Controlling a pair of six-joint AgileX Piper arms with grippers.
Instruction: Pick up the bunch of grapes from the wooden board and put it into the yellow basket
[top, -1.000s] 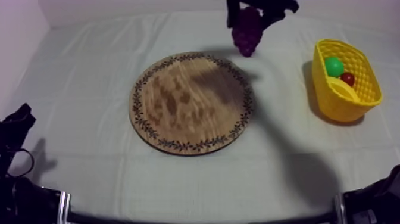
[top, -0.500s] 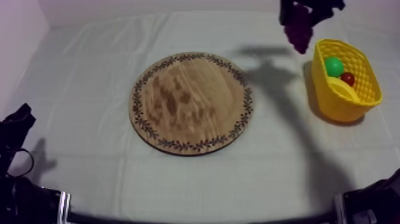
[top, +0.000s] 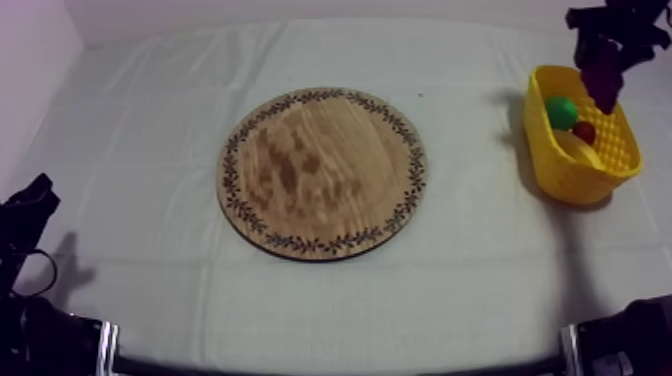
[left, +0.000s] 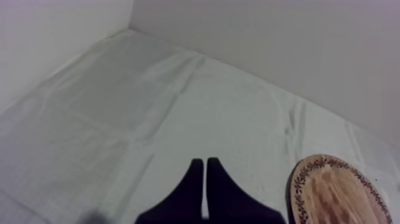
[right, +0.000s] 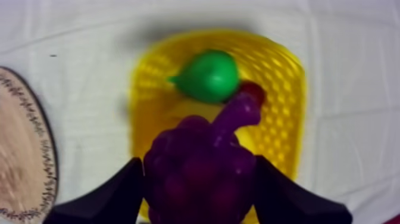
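Observation:
The purple bunch of grapes hangs in my right gripper, which is part open around it above the yellow basket at the table's right side. From the right wrist, the grapes sit between my two black fingers, directly over the basket. Inside the basket lie a green pear, a small red fruit and a banana. The round wooden board lies bare at the table's middle. My left gripper is shut on nothing, low at the table's left, with the board well off to its right.
The grey-white cloth covers the table, with open room all round the board. A pale wall runs along the table's far edge.
My right gripper has carried the grapes rightward from beyond the board's far right edge to above the basket. The left arm has stayed still.

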